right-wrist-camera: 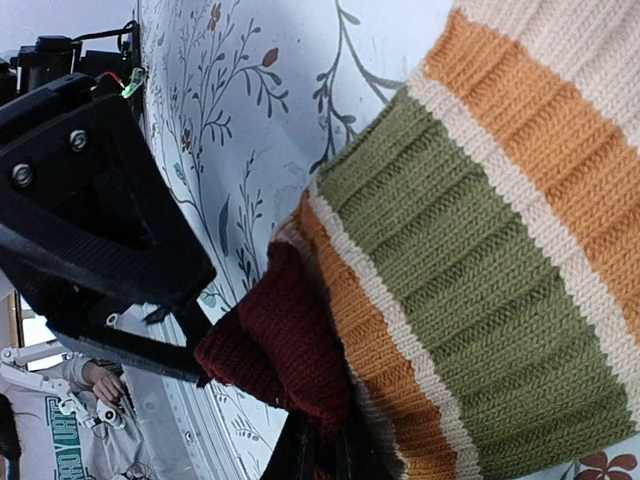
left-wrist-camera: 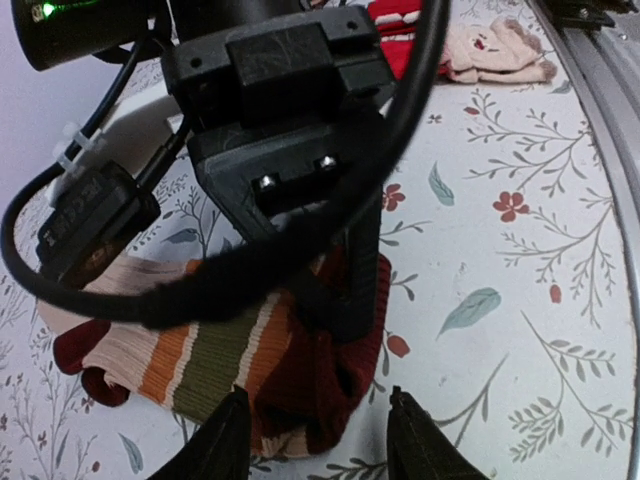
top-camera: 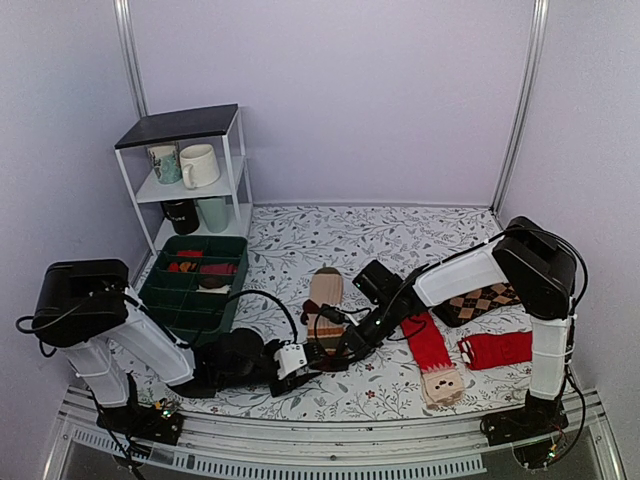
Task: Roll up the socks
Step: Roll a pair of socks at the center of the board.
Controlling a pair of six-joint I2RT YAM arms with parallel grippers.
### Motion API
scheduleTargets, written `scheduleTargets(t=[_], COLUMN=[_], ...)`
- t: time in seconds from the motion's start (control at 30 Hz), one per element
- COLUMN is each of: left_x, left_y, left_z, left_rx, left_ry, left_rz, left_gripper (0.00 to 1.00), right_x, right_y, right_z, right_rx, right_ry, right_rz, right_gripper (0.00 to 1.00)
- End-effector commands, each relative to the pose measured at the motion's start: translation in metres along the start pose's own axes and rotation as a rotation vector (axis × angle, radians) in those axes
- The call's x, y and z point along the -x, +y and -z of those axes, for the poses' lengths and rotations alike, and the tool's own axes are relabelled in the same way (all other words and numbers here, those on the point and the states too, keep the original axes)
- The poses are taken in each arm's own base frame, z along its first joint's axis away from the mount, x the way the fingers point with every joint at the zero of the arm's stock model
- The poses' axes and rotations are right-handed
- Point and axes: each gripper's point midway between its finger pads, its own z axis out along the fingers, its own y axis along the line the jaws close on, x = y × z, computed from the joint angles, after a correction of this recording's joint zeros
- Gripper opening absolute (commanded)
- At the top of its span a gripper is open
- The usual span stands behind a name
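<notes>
A striped sock [top-camera: 323, 292] in beige, orange, green and dark red lies on the floral cloth at the table's middle. My right gripper [top-camera: 350, 343] is shut on its dark red end, with the knit bunched between the fingers in the right wrist view [right-wrist-camera: 320, 448]. The green and orange bands [right-wrist-camera: 480, 300] spread out beyond. My left gripper [top-camera: 305, 357] is open. In the left wrist view its fingertips [left-wrist-camera: 232, 425] stand on either side of the same dark red end [left-wrist-camera: 330, 380], just short of it. The right gripper's black body [left-wrist-camera: 290, 110] hangs over the sock there.
A red sock with a beige toe [top-camera: 432, 352], a red sock [top-camera: 497, 348] and an argyle sock [top-camera: 482, 300] lie at the right. A green compartment bin [top-camera: 195, 285] and a white shelf with mugs [top-camera: 190, 165] stand at the left. The metal rail [top-camera: 320, 455] runs along the front.
</notes>
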Motion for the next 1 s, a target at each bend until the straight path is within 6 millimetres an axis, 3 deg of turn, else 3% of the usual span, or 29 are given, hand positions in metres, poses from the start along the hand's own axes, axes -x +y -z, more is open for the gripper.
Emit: scheduleTargets(t=[0.0,0.43,0.77,0.97], left_x=[0.027,0.011,-0.018,-0.012], left_y=[0.005,-0.014,-0.001,0.003], left_z=[-0.006,-0.021,-0.031,-0.026], left_rx=[0.031,-0.069,0.014,0.016], left_ry=[-0.083,0.006,0.120,0.097], left_rz=[-0.026,-0.027,0.022,0.040], left_gripper=[0.48,0.45,0.46,0.39], right_x=[-0.057,-0.057,-0.060,-0.061], right_y=[-0.040,-0.039,-0.041,-0.041], right_z=[-0.016,-0.017,-0.018,-0.018], right_rx=[-0.105,-0.101,-0.095,-0.097], right_ry=[0.169,0.172,0.182,0.187], right_rz=[-0.183,-0.192,-0.200,-0.200], right_gripper=[0.01,0.01,0.01,0.01])
